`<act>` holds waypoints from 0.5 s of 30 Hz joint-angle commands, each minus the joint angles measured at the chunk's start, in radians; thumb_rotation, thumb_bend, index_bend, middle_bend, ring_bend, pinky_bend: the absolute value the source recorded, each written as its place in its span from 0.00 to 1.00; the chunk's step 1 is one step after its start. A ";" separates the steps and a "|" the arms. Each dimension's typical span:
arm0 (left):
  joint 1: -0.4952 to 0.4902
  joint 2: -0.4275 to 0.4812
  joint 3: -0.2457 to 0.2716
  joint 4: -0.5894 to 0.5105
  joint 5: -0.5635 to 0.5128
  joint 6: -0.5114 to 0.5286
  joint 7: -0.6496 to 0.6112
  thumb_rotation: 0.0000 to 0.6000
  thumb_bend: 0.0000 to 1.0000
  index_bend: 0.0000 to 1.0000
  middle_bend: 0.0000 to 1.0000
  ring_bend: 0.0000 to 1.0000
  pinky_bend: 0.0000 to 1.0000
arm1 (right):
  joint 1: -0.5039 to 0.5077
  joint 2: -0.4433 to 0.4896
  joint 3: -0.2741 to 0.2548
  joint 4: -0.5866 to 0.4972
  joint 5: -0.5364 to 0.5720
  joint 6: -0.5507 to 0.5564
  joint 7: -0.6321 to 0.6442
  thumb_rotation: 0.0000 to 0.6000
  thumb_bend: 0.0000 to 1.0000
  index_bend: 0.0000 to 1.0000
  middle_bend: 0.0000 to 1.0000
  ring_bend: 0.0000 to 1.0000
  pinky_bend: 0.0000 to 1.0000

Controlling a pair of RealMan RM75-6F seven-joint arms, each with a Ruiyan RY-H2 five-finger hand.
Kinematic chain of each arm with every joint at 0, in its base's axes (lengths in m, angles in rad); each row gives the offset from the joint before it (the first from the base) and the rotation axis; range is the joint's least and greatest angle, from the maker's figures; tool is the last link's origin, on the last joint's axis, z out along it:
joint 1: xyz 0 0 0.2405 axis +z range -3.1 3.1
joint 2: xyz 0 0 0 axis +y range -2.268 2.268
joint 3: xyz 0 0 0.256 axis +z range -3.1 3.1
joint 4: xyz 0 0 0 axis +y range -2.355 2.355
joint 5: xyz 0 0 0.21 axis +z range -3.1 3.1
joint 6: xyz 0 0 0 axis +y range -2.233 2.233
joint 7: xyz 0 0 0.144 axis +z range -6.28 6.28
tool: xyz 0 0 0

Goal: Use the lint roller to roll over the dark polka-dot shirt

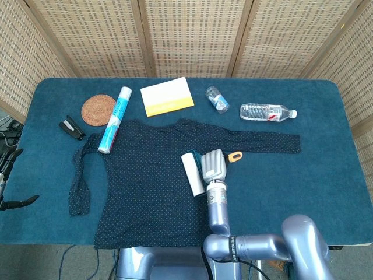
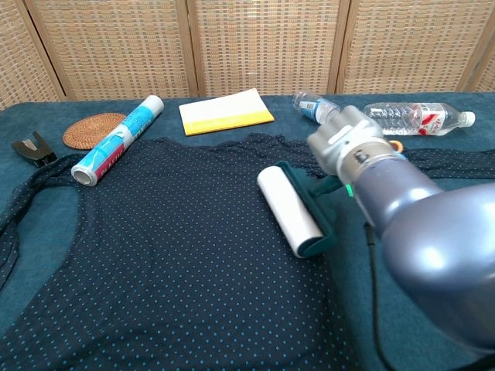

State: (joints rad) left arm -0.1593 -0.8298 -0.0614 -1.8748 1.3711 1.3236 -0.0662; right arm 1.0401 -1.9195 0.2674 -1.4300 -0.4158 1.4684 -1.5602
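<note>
The dark polka-dot shirt [image 1: 143, 175] [image 2: 162, 247] lies spread flat across the middle of the blue table. My right hand [image 1: 213, 164] [image 2: 346, 146] grips the lint roller's handle, whose orange loop end [image 1: 234, 156] sticks out to the right. The roller's white drum [image 1: 193, 173] [image 2: 288, 209] in its teal frame rests on the shirt near its right edge, below the sleeve that stretches right. My left hand [image 1: 10, 178] shows only as dark fingers at the far left edge of the head view, off the table, holding nothing that I can see.
Along the back of the table lie a round woven coaster [image 1: 98, 109], a blue-and-white tube [image 1: 115, 119], a yellow-white pad [image 1: 166, 96], a small bottle [image 1: 217, 99] and a larger water bottle [image 1: 268, 112]. A black stapler [image 1: 72, 127] sits at the left.
</note>
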 commanded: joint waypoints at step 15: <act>-0.002 -0.009 0.001 -0.014 -0.007 0.002 0.036 1.00 0.00 0.00 0.00 0.00 0.00 | -0.105 0.136 -0.027 -0.065 -0.053 -0.041 0.153 1.00 0.09 0.09 1.00 1.00 1.00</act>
State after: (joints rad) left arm -0.1621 -0.8395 -0.0612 -1.8892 1.3629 1.3247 -0.0290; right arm 0.9553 -1.8179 0.2404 -1.4514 -0.4353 1.4145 -1.4477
